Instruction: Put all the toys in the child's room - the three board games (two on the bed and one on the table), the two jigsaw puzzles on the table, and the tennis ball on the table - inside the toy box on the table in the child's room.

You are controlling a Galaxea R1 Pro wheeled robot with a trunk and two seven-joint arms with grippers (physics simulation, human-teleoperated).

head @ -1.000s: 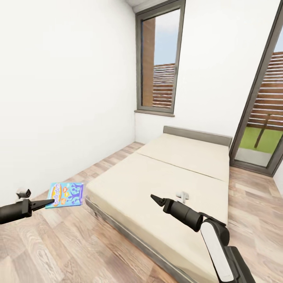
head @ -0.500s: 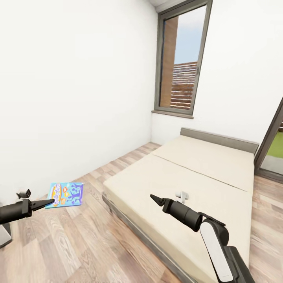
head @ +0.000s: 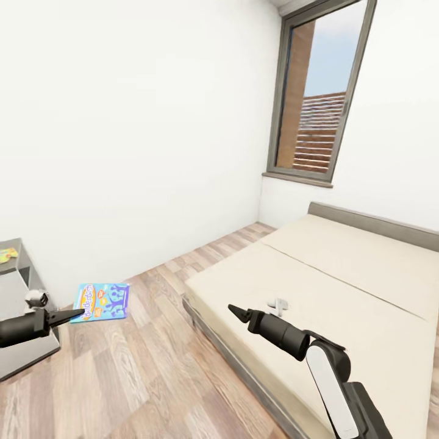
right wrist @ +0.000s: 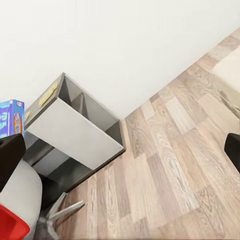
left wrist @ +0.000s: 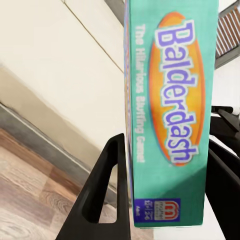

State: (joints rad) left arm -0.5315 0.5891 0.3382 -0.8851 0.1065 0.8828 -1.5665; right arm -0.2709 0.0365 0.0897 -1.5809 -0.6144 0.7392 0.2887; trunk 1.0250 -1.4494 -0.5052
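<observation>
We see a wood plank floor (head: pixel 140 378) carrying the cream bed (head: pixel 341 292), its mattress bare and split by one seam, and a grey worktop (head: pixel 15 317) near the wall.

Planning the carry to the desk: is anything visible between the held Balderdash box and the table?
Nothing visible does. The left pincer holds the Balderdash box; only bare wood floor lies between it and the table edge close beside it.
</observation>
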